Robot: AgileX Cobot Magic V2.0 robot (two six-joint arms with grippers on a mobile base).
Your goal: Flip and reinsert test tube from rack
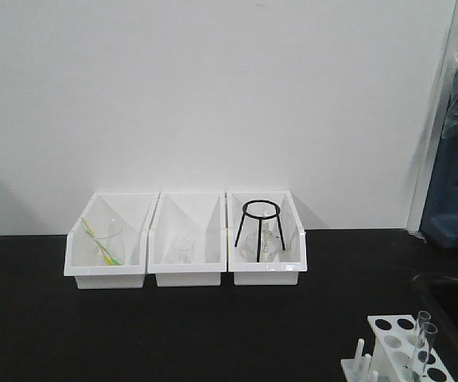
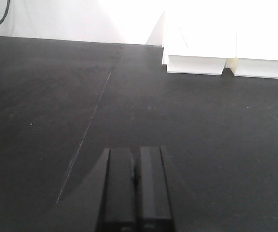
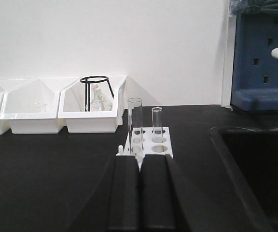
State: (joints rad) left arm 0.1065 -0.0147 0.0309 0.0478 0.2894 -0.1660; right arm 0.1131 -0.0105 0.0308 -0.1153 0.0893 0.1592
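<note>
The white rack stands on the black table just beyond my right gripper, which is shut with nothing between its fingers. Two clear test tubes stand upright in the rack's holes, a taller-looking one nearer on the left and another behind it to the right. In the front view the rack sits at the bottom right with both tubes in it. My left gripper hovers shut and empty over bare table, far from the rack.
Three white bins line the back wall: one with a glass and yellow-green sticks, a middle one, and one with a black ring stand and flask. A dark sink recess lies right of the rack, below a blue fixture.
</note>
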